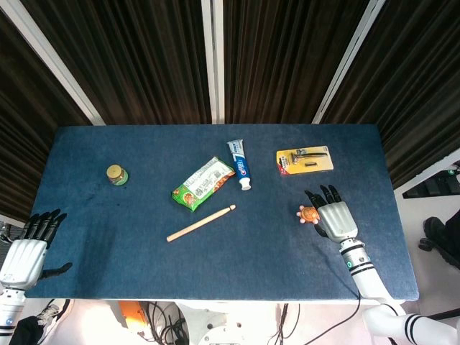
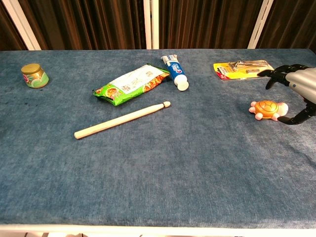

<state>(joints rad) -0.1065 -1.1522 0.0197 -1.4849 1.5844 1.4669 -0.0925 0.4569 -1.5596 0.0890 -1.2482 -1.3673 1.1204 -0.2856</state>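
On the far right of the blue surface (image 1: 237,273), the right hand (image 1: 335,218) rests palm down with its fingers spread apart, holding nothing. A small orange turtle toy (image 1: 309,214) sits right beside it on the thumb side. From the chest view the turtle toy (image 2: 267,109) lies on the cloth with the hand's thumb (image 2: 296,118) curving in just to the near right of it, tip very near the shell; whether it actually touches I cannot tell. The other fingers (image 2: 276,75) reach out above and past the toy, toward a yellow blister pack holding a razor (image 1: 305,159), which lies near the far right edge.

The left hand (image 1: 30,248) hangs off the near left corner of the surface, fingers apart and empty, well away from everything.

Across the middle lie a wooden drumstick (image 1: 200,223), angled with its tip toward the far side, a green snack packet (image 1: 203,183) just beyond it, and a blue-and-white toothpaste tube (image 1: 240,164) right beside the packet, cap pointing toward the near side. A small jar with a gold lid (image 1: 116,175) stands alone toward the left. Dark curtains with pale uprights close off the back.
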